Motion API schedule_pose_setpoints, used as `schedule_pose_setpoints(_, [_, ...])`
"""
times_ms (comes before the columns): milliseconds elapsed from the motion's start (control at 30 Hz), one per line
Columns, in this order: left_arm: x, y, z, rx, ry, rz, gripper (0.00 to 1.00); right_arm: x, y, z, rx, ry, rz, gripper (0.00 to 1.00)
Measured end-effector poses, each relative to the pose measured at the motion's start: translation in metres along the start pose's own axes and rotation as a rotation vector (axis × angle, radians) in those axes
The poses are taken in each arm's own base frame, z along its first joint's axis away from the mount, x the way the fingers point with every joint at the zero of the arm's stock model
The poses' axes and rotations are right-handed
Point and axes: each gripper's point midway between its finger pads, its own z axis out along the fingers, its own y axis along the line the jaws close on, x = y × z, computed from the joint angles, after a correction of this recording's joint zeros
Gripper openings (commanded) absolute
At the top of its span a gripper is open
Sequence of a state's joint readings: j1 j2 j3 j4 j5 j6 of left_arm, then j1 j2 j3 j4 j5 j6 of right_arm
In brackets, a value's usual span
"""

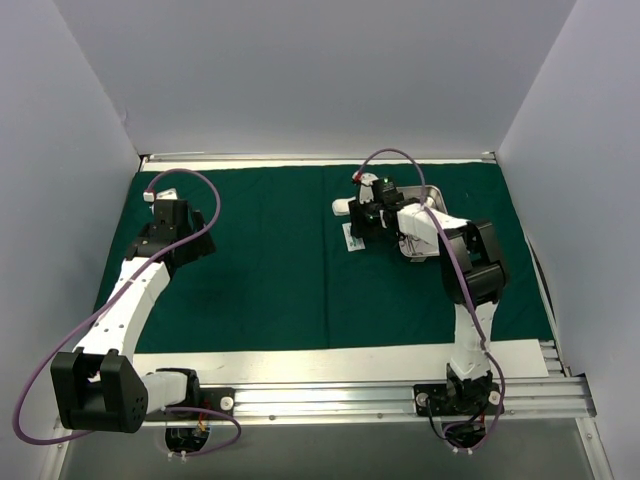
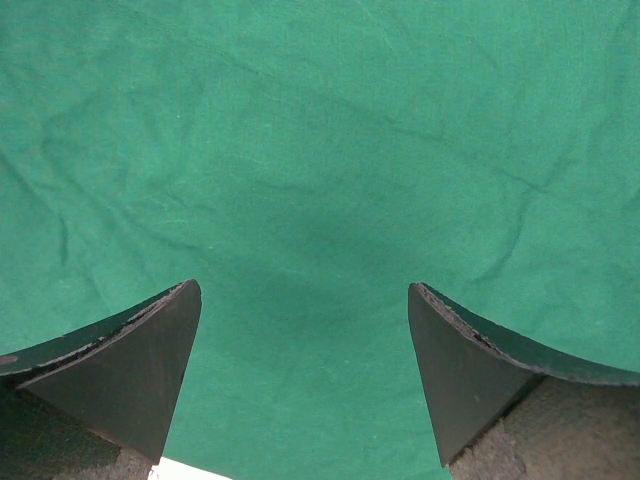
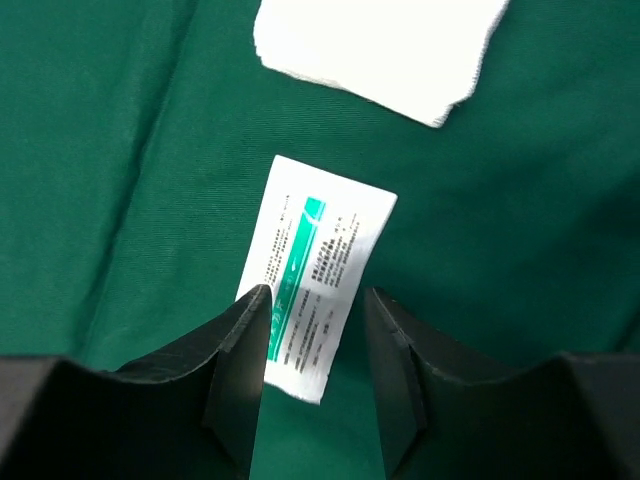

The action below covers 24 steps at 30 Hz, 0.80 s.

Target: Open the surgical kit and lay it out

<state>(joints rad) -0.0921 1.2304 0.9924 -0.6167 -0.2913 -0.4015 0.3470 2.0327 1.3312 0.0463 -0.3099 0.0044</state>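
The dark green drape (image 1: pixel 260 270) lies spread flat over the table. A small white-green packet (image 3: pixel 325 260) rests flat on it, with a white gauze wad (image 3: pixel 380 45) just beyond. My right gripper (image 3: pixel 318 300) hovers over the packet's near end. Its fingers are parted: the left one overlaps the packet's edge and the right one stands clear of it. In the top view the packet (image 1: pixel 352 240) and gauze (image 1: pixel 343 207) lie left of the steel tray (image 1: pixel 432 192), which the right arm partly hides. My left gripper (image 2: pixel 305 290) stands wide open over bare drape (image 2: pixel 320 150) at the far left.
A white strip of table (image 1: pixel 300 362) shows at the drape's near edge, with the metal rail (image 1: pixel 400 395) in front. Grey walls close in the left, back and right sides. The tray's contents are hidden by the right arm.
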Motion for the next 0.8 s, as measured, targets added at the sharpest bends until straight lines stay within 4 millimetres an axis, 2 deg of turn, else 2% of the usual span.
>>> schedule_pose_setpoints(100, [0.000, 0.000, 0.000, 0.000, 0.000, 0.000, 0.94, -0.008, -0.002, -0.010, 0.028, -0.019, 0.015, 0.37])
schedule_pose_setpoints(233, [0.000, 0.000, 0.000, 0.001, -0.002, 0.000, 0.94, -0.029, -0.008, -0.029, 0.089, -0.080, 0.039, 0.32])
schedule_pose_setpoints(333, [-0.001, 0.000, -0.001, 0.001, -0.003, -0.001, 0.94, -0.044, -0.021, -0.045, 0.162, -0.131, 0.079, 0.32])
schedule_pose_setpoints(433, [-0.001, 0.000, -0.001, 0.001, -0.003, 0.000, 0.94, -0.054, -0.044, -0.061, 0.254, -0.178, 0.157, 0.32])
schedule_pose_setpoints(533, [-0.001, 0.000, -0.001, 0.001, -0.003, 0.001, 0.94, -0.054, -0.080, -0.075, 0.362, -0.194, 0.261, 0.32])
schedule_pose_setpoints(667, [-0.001, 0.000, -0.001, 0.001, -0.003, 0.001, 0.94, -0.040, -0.119, -0.089, 0.482, -0.183, 0.398, 0.28])
schedule_pose_setpoints(800, [-0.001, 0.000, -0.001, 0.001, -0.003, 0.002, 0.94, -0.029, -0.134, -0.085, 0.536, -0.158, 0.485, 0.26])
